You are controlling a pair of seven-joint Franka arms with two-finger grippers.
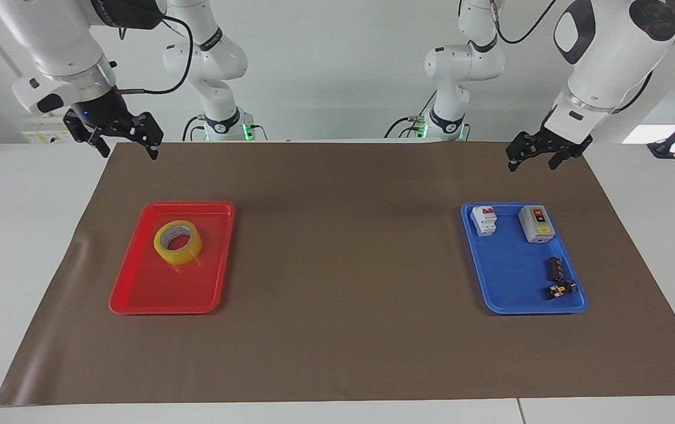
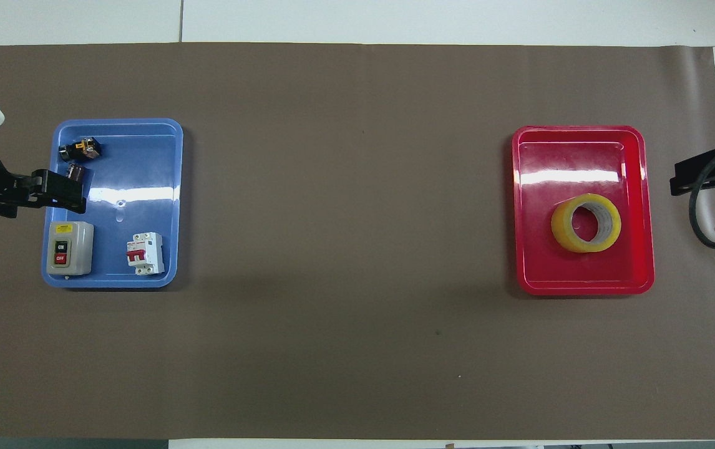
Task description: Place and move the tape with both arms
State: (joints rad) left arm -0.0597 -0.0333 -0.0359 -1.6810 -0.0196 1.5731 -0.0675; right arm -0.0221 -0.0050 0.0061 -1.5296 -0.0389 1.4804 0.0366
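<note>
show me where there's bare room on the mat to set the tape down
The widest free patch is the brown mat between the red tray and the blue tray. The red tray is bare on the part farther from the robots than the tape. The blue tray is crowded: switch box, breaker and two small black parts along its edge.

— How many trays?
— Two: one red tray (image 1: pixel 137 294), one blue tray (image 1: pixel 508 294).
— And rolls of tape?
— One tape (image 1: pixel 178 242).
— What else can be counted?
— One grey switch box (image 1: pixel 536 224), one white breaker (image 1: pixel 483 220), two small dark parts (image 1: pixel 556 267), one brown mat (image 1: pixel 343 353).
— Arms?
— Two big white arms (image 1: pixel 602 65), two smaller ones (image 1: pixel 455 65).
</note>
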